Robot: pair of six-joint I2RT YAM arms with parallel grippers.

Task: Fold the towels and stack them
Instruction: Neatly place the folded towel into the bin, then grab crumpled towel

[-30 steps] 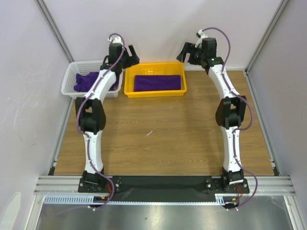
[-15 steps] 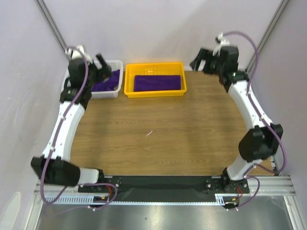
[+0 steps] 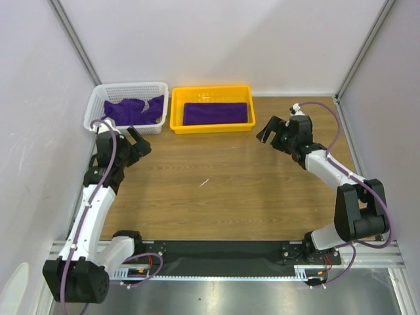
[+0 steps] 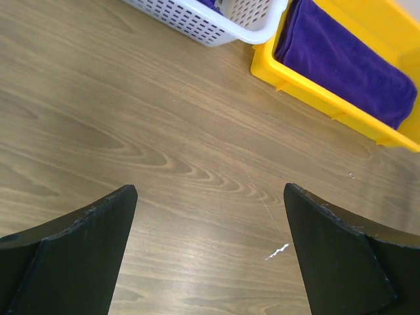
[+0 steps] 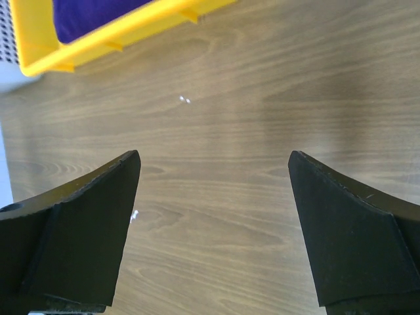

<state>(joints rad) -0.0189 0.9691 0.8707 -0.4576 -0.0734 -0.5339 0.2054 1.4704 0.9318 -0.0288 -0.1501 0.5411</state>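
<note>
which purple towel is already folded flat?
The folded towel in the yellow tray: it lies as a flat, neat rectangle. The towels in the white basket are crumpled in a heap.

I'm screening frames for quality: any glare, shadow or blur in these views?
Top external: evenly lit, sharp throughout. Left wrist: pale sheen on the table between the dark left fingers. Right wrist: a soft shadow darkens the wood upper right; the right fingers are near-featureless black.
</note>
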